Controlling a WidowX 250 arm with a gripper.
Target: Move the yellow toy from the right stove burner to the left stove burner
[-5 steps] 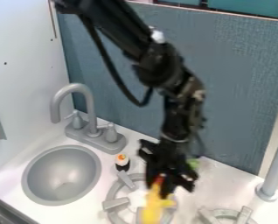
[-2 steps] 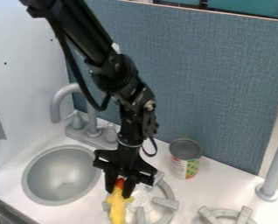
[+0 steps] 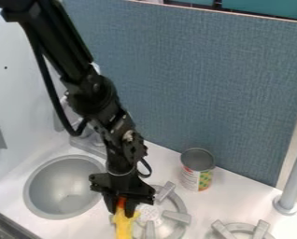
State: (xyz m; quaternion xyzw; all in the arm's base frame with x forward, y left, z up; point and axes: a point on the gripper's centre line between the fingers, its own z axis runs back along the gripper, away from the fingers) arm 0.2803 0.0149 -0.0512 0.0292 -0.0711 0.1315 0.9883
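White counter w/ round grey sink (image 3: 42,191), blue-grey woven-look panel (image 3: 207,88) behind. My gripper (image 3: 127,208)'s clamped on the red top of a yellow toy (image 3: 124,225) — it hangs by the left side of the burner (image 3: 182,216) (grey, ring-shaped). Ridged metal can (image 3: 197,169), w/ a colourful label, stands nr the panel.

No readable text or labels

1 black arm slanting down, pincer (image 3: 127,207) low, pointing downward
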